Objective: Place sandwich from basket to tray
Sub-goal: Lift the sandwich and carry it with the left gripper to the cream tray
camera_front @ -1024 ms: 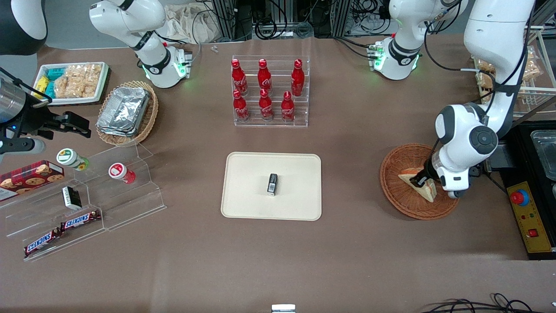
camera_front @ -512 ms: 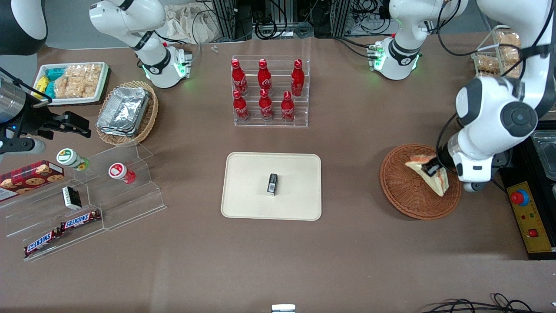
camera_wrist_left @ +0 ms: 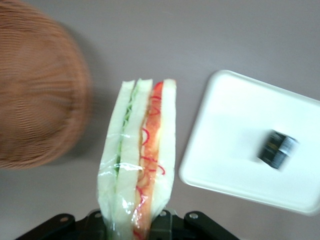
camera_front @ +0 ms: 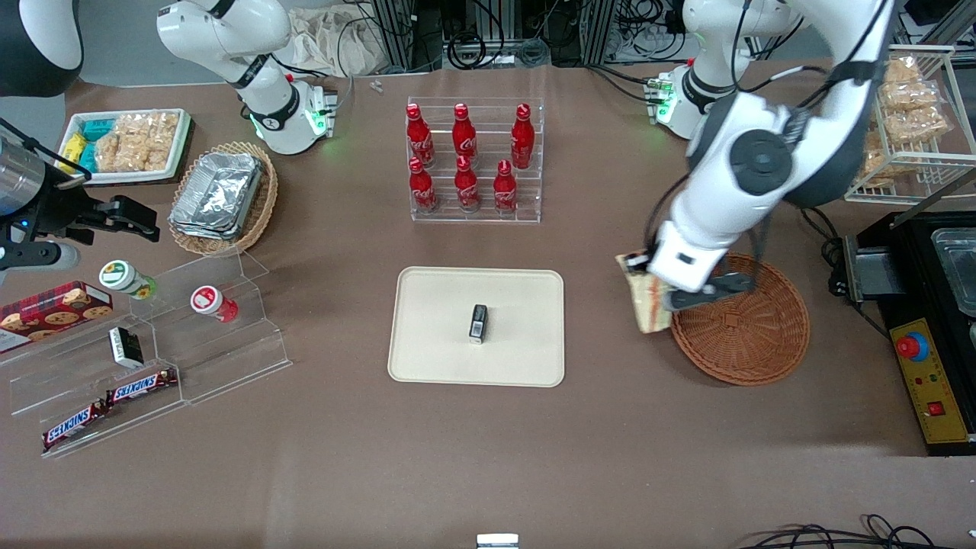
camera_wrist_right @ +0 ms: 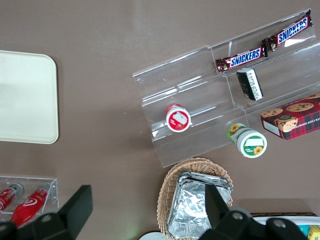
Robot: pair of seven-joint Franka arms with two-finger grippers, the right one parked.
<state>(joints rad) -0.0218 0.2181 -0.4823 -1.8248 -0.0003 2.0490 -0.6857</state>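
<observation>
Tool (camera_front: pixel 648 293) clamped on the sandwich (camera_front: pixel 646 303), caught up in the air over bare bench (camera_front: pixel 610 427), just off the rim of the basket (camera_front: pixel 743 328) and between it and the tray (camera_front: pixel 427 305). Sandwich hung clear of both, not touching wicker or tray, cut edge facing the wrist camera with green filling down one side and red down the other, clear wrap shiny around it (camera_wrist_left: pixel 140 160). Gripped at the narrow end, dark finger mounts either side of the wrap (camera_wrist_left: pixel 150 227). Basket (camera_wrist_left: pixel 35 95) sat just beside the tool with nothing in it, reddish-brown weave showing all the way across. Tray (camera_wrist_left: pixel 230 145) near the tool toward the parked arm's end of the bench, cream and flat, with one small black box (camera_front: pixel 478 322) lying around its middle; same box seen from the wrist too (camera_wrist_left: pixel 277 148). Farther from the front camera than the tool, a clear rack of red cola bottles (camera_front: pixel 465 156). Well apart from the tool, down at the parked arm's end, a tan basket of foil trays (camera_front: pixel 221 197) and a clear stepped stand with Snickers bars (camera_front: pixel 107 404).
</observation>
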